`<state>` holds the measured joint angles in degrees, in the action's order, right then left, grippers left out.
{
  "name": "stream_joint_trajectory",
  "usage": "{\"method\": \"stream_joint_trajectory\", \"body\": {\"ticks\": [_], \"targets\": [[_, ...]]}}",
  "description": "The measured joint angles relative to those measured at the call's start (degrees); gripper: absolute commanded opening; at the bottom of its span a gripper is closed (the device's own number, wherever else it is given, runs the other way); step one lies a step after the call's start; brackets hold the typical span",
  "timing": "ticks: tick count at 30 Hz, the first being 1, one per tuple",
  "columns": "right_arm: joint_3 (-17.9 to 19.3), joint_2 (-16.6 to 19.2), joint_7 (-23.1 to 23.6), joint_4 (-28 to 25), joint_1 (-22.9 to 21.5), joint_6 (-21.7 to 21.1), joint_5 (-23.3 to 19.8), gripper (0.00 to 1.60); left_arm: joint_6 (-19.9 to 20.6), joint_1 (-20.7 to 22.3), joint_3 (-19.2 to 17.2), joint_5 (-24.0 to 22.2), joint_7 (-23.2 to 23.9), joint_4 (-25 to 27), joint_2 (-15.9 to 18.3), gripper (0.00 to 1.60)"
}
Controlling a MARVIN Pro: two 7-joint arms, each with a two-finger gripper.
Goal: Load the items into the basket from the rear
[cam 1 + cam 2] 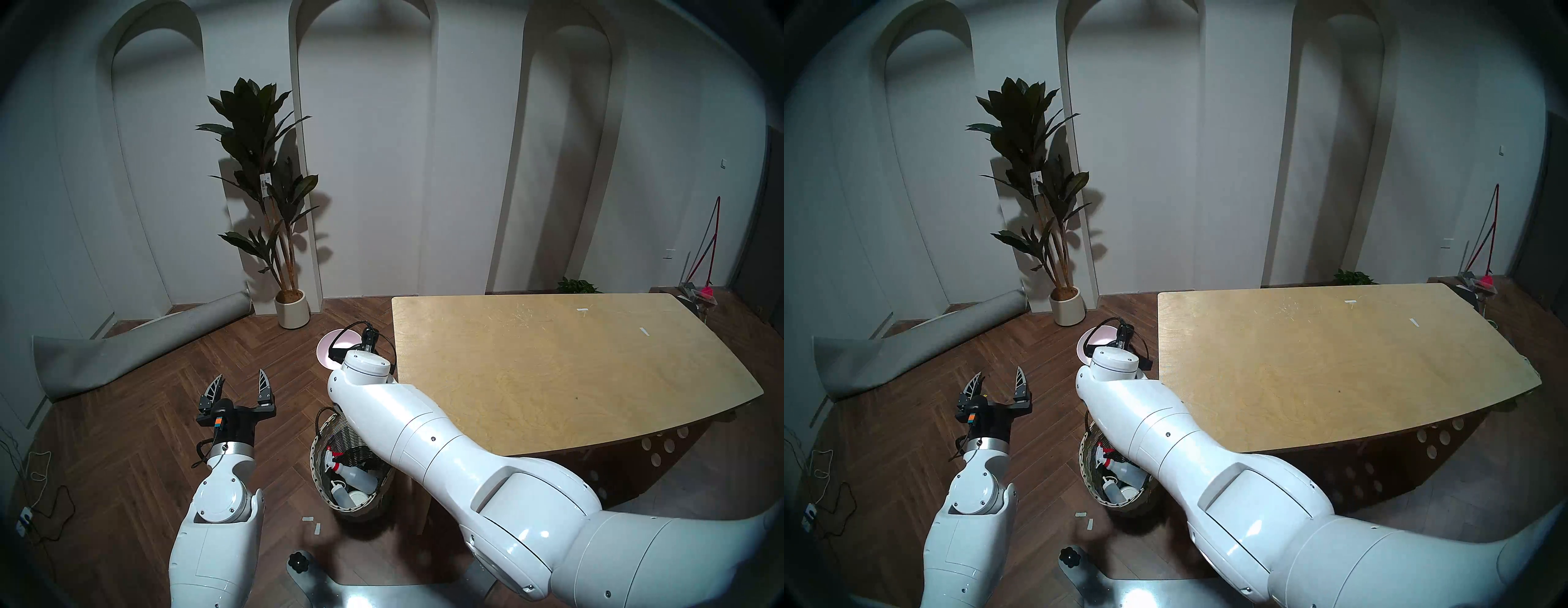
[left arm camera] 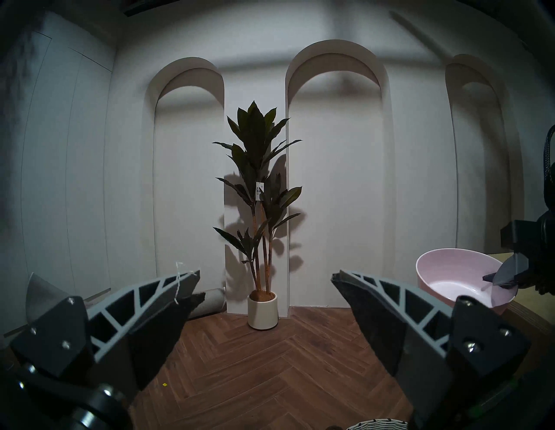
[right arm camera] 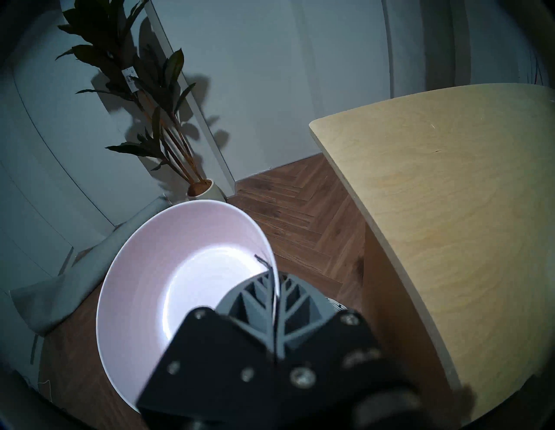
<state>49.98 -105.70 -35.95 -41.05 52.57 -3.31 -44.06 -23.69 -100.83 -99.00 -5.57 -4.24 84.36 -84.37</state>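
The wicker basket (image 1: 326,433) stands on the floor beside the table, partly under my right arm. Inside it lie the spray bottle (image 1: 354,473) with its red-and-white trigger and the smaller pump-top bottle (image 1: 343,494). My right gripper (image 3: 274,279) is shut on the rim of the pale pink bowl (image 3: 180,270) and holds it in the air beyond the basket, left of the table's corner. The bowl also shows in the head view (image 1: 329,346) and the left wrist view (image 2: 450,276). My left gripper (image 1: 242,382) is open and empty, left of the basket.
A wooden table (image 1: 551,361) fills the right side. A potted plant in a cream pot (image 1: 292,308) stands at the back wall. A rolled grey carpet (image 1: 127,348) lies on the floor at the left. Cables (image 1: 38,509) lie at the far left.
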Motion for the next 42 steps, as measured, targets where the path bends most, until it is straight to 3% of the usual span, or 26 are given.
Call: {"method": "stream_joint_trajectory", "body": {"ticks": [12,25,26,27,28,29,42], "targets": [[-1.9,-3.0,3.5,10.3,-2.0,10.6,2.5,0.00,0.0,-0.1,-0.3,-0.9,-0.7,0.1,-0.3,1.60],[-2.6,-5.6,5.3,18.8,-5.0,17.0,3.4,0.00,0.1,0.1,0.6,-1.3,0.0,-0.1,-0.3,1.60],[-2.7,-5.7,5.3,19.2,-5.1,17.3,3.5,0.55,0.1,0.1,0.6,-1.4,0.0,-0.1,-0.3,1.60],[-3.0,-5.9,5.4,20.0,-5.4,18.1,3.8,1.48,0.1,0.1,0.6,-1.6,0.0,-0.1,-0.3,1.60],[-3.1,-6.0,5.4,20.3,-5.5,18.2,3.9,1.48,0.1,0.1,0.6,-1.7,0.0,-0.1,-0.3,1.60],[-3.1,-6.1,5.4,20.5,-5.5,18.4,4.0,1.60,0.1,0.1,0.6,-1.7,0.0,-0.1,-0.3,1.60],[-3.8,-7.5,6.0,25.9,-7.2,22.7,4.7,1.60,0.1,0.0,0.3,-2.9,0.3,-0.1,-0.2,1.60]]}}
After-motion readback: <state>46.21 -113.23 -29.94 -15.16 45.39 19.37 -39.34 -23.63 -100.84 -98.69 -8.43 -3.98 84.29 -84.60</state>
